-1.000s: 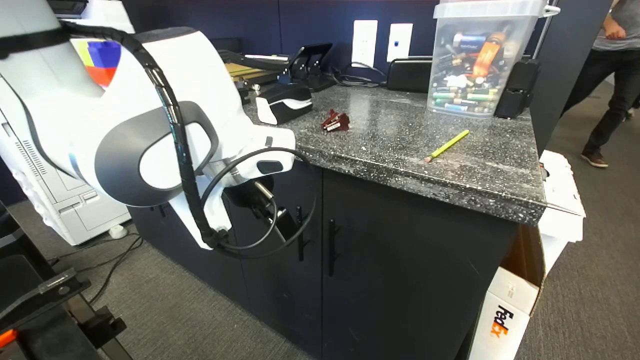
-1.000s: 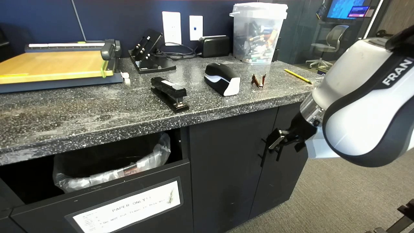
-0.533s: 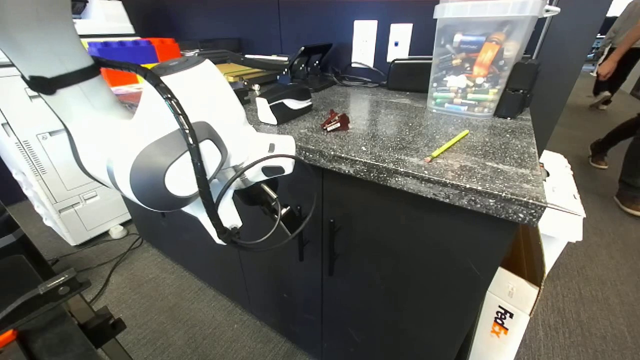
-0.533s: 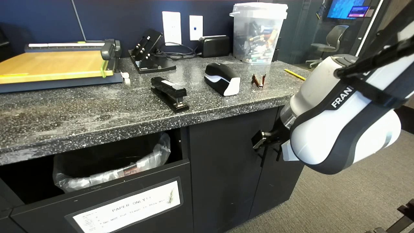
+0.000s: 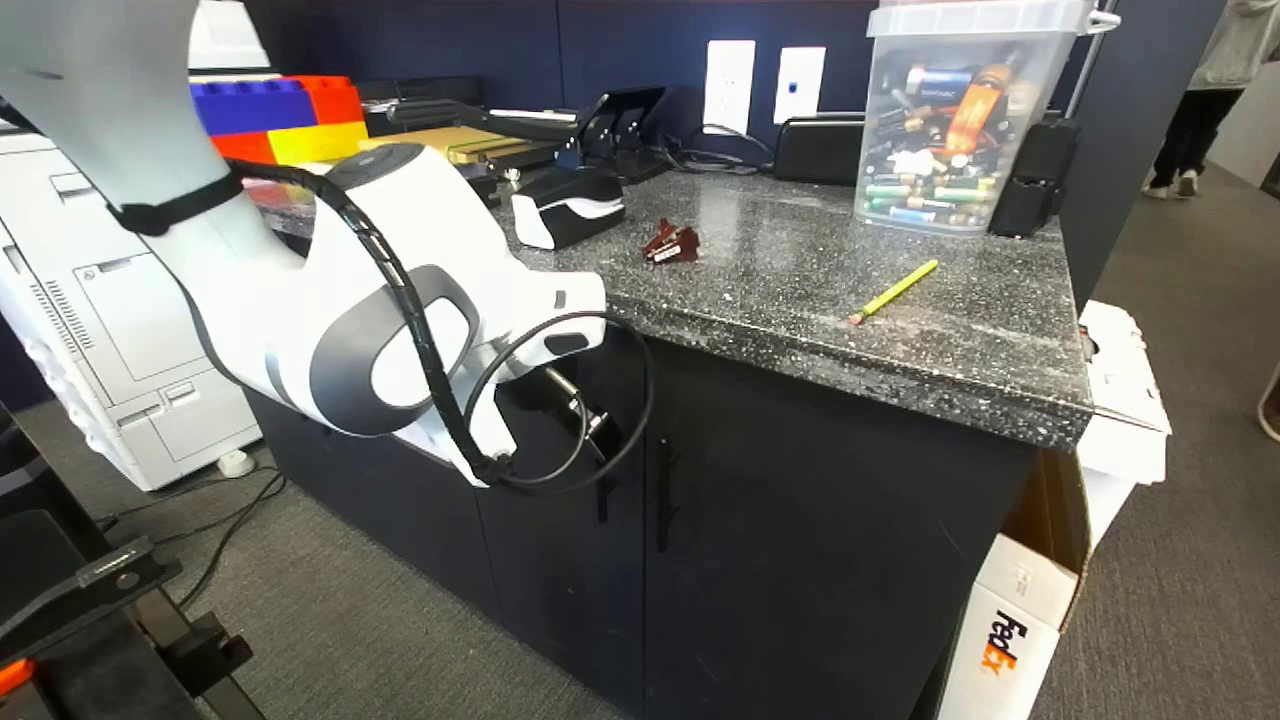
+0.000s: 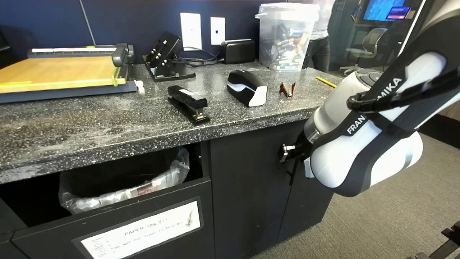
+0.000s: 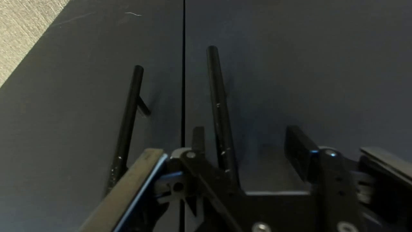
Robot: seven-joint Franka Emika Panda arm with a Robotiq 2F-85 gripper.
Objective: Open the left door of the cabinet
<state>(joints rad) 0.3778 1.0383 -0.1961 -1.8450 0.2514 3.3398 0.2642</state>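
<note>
A granite table (image 6: 107, 118) crosses an exterior view before a navy wall (image 6: 140, 21), carpet (image 6: 391, 219) lower right. The left door (image 6: 248, 194) is closed, lower centre; in the wrist view the hand (image 7: 245, 138) is spread, that door's bar handle (image 7: 218, 100) showing between its fingers (image 7: 297, 151).

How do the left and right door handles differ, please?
In the wrist view, the left handle shows between the jaws of the open tool, the right handle outside them. The left handle stands near the right edge of the left door, the right handle near the left edge of the right door. Both are slim black bars.
</note>
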